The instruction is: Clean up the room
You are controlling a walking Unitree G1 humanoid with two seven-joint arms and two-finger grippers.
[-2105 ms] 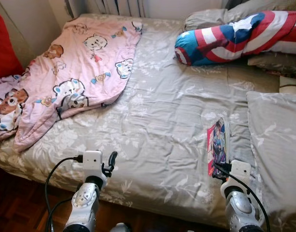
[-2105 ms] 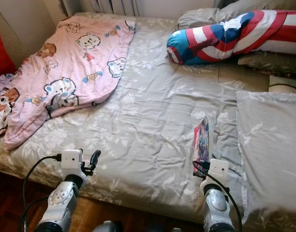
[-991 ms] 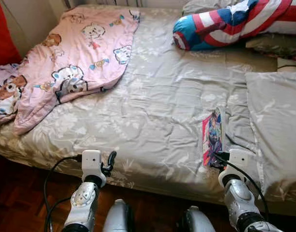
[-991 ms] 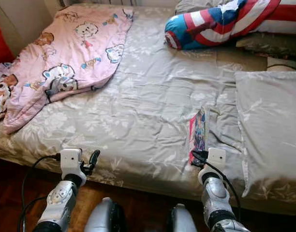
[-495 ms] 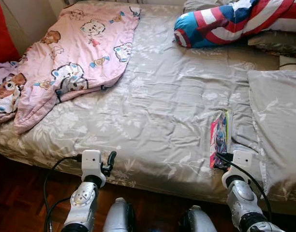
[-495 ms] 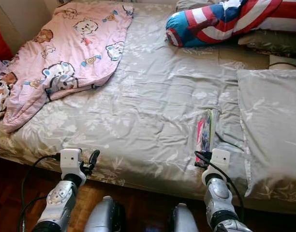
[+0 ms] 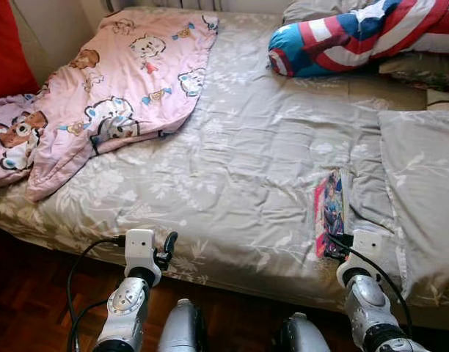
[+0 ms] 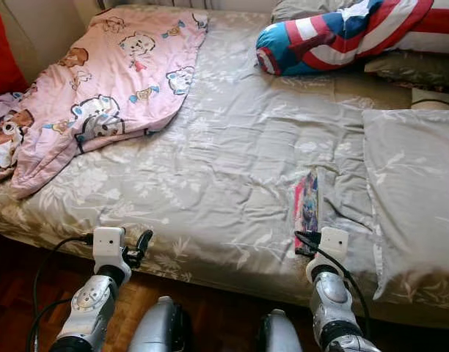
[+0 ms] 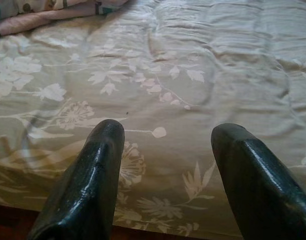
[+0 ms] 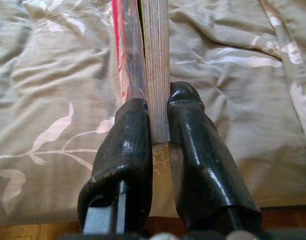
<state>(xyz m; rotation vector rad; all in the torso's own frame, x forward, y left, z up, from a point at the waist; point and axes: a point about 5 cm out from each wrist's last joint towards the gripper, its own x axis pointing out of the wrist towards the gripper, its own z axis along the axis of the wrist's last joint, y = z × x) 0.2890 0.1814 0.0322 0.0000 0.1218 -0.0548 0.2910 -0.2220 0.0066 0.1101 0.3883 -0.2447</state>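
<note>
A thin book with a pink and blue cover [image 7: 331, 213] lies on the grey floral bed sheet [image 7: 246, 169], just left of a grey pillow [image 7: 422, 191]. My right gripper [image 7: 334, 249] is shut on the book's near end, at the bed's front edge. In the right wrist view both fingers [image 10: 128, 145] clamp the book's page edge [image 10: 155, 60]. My left gripper [image 7: 168, 246] hangs open over the front edge of the bed at the left, with only sheet [image 9: 168, 65] between its fingers [image 9: 88, 175].
A crumpled pink cartoon blanket [image 7: 114, 95] covers the bed's far left corner. A red, white and blue striped cushion [image 7: 356, 37] lies at the back right. Dark wooden floor [image 7: 26, 308] runs along the bed's front edge. A red object [image 7: 4, 51] stands at far left.
The camera has tilted and shifted a little, so the whole scene has slid in view. The right gripper stays shut on the book; the left stays open.
</note>
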